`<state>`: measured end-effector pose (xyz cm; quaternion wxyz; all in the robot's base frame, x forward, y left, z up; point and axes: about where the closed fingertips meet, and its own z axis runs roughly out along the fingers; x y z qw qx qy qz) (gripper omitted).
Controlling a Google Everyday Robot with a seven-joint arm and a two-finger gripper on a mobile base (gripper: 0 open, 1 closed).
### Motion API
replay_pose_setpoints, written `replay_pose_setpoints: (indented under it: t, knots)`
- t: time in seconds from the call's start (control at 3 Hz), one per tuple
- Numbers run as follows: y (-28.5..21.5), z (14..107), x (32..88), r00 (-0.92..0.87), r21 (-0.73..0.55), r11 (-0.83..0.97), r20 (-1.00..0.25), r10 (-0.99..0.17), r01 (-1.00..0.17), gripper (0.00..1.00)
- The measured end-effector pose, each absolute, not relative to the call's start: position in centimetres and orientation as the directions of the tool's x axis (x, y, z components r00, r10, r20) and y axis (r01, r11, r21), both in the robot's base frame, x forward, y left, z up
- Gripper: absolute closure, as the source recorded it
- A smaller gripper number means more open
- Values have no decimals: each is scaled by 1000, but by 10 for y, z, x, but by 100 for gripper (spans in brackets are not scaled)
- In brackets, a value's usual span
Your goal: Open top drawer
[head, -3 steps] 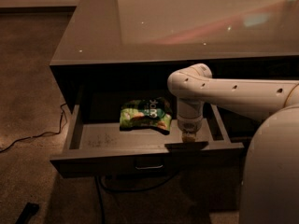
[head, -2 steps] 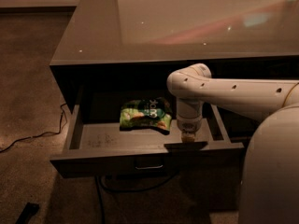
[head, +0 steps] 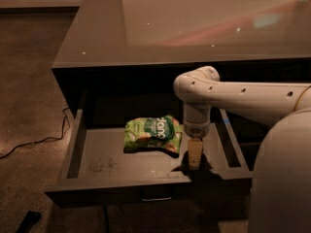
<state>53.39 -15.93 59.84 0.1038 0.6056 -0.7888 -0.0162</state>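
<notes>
The top drawer (head: 121,169) stands pulled out — jaws inside, just behind its front, wide open, holding nothing

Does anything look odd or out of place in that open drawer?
Nothing looks spilled or damaged. The top drawer is pulled out, a green snack bag lies flat inside, and the gripper hangs just right of it.

Top drawer (head: 114,163) matt grey inside; countertop (head: 194,23) glossy — gripper (head: 194,165) smooth pale plastic, over drawer's front.
</notes>
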Motion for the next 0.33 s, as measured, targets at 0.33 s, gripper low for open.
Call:
replay_pose_setpoints:
  t: [0.33]
  knots:
    - [-159,598,534,-245,151,266,144,-959,-952,0]
